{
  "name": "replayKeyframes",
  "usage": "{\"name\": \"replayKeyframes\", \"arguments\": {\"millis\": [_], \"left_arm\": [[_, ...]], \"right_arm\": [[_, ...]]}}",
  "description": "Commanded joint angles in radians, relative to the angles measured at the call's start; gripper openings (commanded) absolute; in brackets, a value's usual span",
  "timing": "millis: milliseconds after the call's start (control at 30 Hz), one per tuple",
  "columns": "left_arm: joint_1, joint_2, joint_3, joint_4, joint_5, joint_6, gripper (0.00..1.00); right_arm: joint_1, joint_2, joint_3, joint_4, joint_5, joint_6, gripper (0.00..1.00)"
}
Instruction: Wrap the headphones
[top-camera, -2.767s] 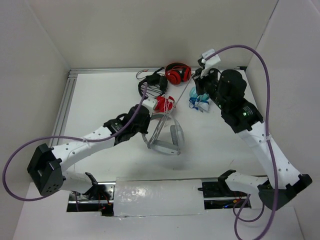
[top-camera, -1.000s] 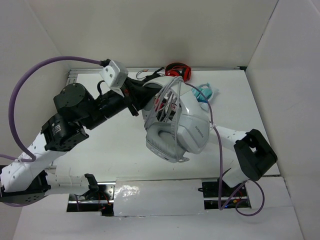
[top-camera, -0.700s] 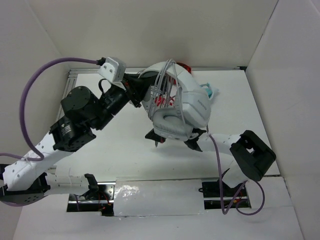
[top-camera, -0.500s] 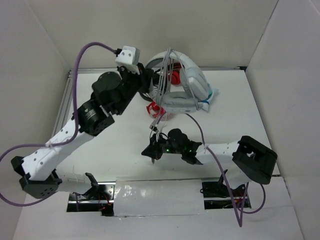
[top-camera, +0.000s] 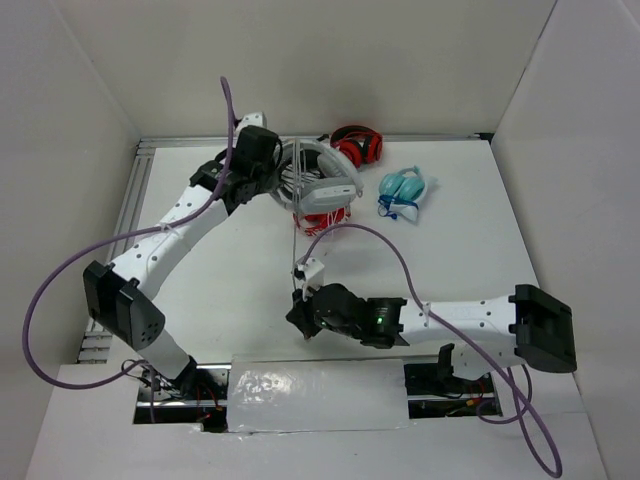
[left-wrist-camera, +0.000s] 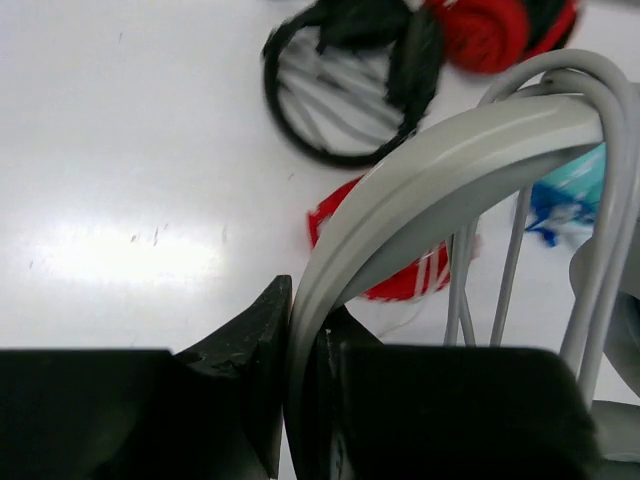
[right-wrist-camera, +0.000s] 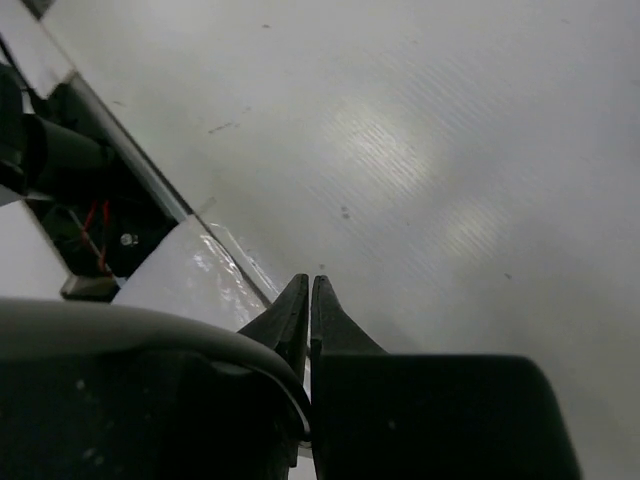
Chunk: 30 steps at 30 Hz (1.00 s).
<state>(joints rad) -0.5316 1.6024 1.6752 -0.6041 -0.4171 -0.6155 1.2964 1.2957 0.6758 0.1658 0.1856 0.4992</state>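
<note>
Headphones (top-camera: 330, 193) clamped in left tool (left-wrist-camera: 303, 320); right tool (right-wrist-camera: 309, 290) closed near table (right-wrist-camera: 450, 150) edge.

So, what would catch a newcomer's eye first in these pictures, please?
The large grey-white headphones, held over the far middle of the table by the left gripper clamped on their headband. From them a thin grey cable runs toward the shut right gripper near the front edge.

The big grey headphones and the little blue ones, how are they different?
The grey headphones are much larger; the blue headphones are small. The grey headphones are pinched at the headband by the left gripper; the blue headphones lie untouched on the table. Both are over-ear pairs near the table's far edge.
</note>
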Motion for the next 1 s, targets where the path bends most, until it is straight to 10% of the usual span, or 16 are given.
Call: {"name": "replayKeyframes", "arguments": {"millis": [0,500,733,967], "left_arm": [[0.050,-0.012,-0.058,0.099,-0.080,-0.196,0.00],[0.030,-0.119,-0.367,0.064,-0.135,-0.178,0.00],[-0.001,-0.096,-0.397,0.061,-0.112,-0.145,0.00],[-0.057,-0.124,-0.466,0.188,-0.008,-0.047,0.00]], "right_arm": [[0.096,-0.067,0.152,-0.442,0.274,-0.009,0.00],[0.127,0.112,0.743,-1.078,1.085,-0.175,0.00],[0.041,0.172,0.892,-1.032,1.278,-0.429,0.00],[-0.019,0.047,0.831,-0.628,1.033,-0.767,0.00]]}}
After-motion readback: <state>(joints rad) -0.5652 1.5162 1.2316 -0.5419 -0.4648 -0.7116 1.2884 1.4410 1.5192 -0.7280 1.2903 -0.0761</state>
